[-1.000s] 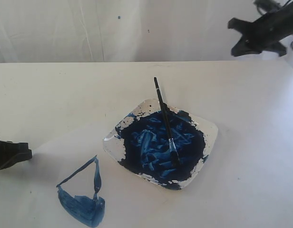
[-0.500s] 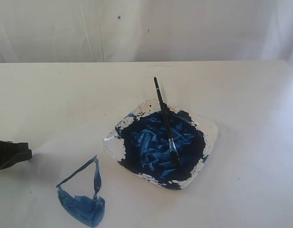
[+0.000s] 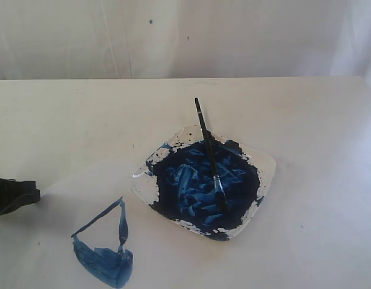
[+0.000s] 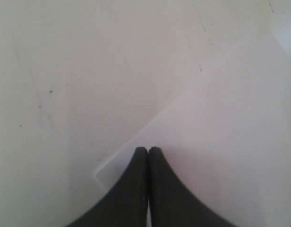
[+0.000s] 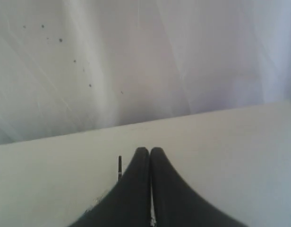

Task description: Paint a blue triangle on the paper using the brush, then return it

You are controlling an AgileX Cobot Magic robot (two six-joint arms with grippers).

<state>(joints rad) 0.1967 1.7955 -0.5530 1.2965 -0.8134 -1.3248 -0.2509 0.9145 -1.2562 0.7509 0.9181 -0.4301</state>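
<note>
Your exterior camera looks down at a slant onto the table [image 3: 306, 120], plate [image 3: 267, 165] mid-frame, curtain [image 3: 173, 36] across the top. Your left wrist camera sits close over the paper [image 4: 230, 142], looking down past the left gripper [image 4: 148, 149]. Your right wrist camera looks nearly level across the table toward that curtain, sharing the brush [image 5: 119, 168] with the exterior view.

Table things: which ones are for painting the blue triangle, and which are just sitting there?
For the job: the brush, the paper, the blue triangle, the plate of blue paint.
Just there: the table, the white curtain behind it.
</note>
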